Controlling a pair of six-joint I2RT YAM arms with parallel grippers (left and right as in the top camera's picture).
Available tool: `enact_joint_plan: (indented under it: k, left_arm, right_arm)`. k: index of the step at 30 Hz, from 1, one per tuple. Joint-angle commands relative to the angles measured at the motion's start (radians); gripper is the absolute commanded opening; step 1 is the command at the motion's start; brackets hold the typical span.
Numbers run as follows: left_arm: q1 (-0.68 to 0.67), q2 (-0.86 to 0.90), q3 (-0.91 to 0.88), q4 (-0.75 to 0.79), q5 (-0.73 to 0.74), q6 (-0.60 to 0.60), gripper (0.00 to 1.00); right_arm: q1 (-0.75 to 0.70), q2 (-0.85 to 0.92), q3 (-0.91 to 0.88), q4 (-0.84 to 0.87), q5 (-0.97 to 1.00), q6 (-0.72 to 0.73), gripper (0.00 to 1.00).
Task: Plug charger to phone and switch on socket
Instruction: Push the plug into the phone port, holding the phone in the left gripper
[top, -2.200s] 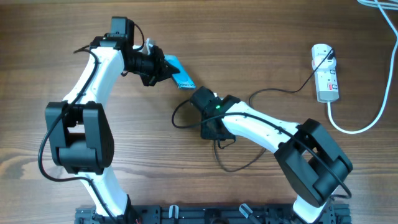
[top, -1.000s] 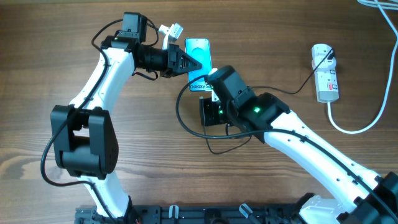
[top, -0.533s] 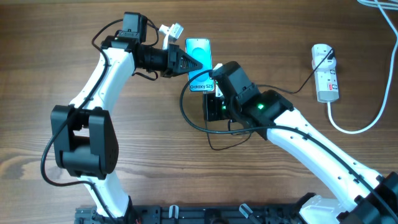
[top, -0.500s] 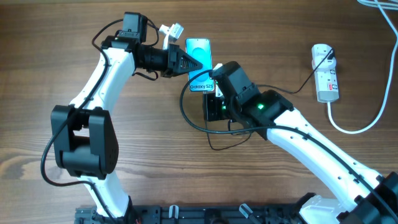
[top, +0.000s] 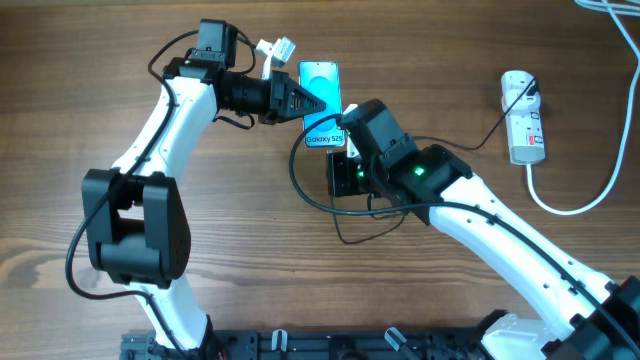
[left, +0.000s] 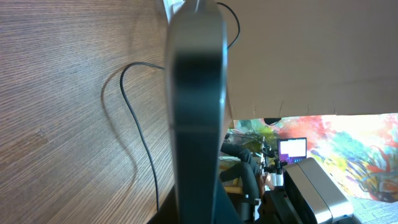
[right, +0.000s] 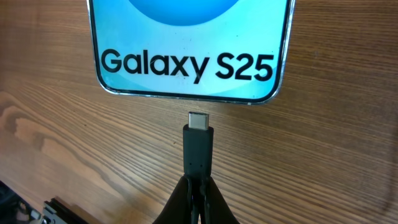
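Advanced: charger (right: 198, 146) tip points along phone (right: 189, 50) long axis, just apart.

Wooden table (top: 60, 120); thick white cord (top: 562, 211) curving near right edge.

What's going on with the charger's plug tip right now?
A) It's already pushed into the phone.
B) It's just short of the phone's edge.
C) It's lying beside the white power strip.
B: the right hand holds the charger with its tip facing the phone, with bare table showing between them.
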Motion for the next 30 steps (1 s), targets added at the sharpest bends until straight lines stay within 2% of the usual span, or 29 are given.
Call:
enact_joint_plan:
  k: [1,30]
  left_arm:
    - [-0.006,-0.04,0.016,0.004,0.049,0.03,0.04]
    - [-0.006,-0.04,0.016,0.0,0.064,0.023,0.04]
  right_arm:
    - [0.0,0.0,0.024,0.002,-0.021,0.007,0.04]
    - [0.0,0.006,0.024,0.025,-0.028,0.003,0.04]
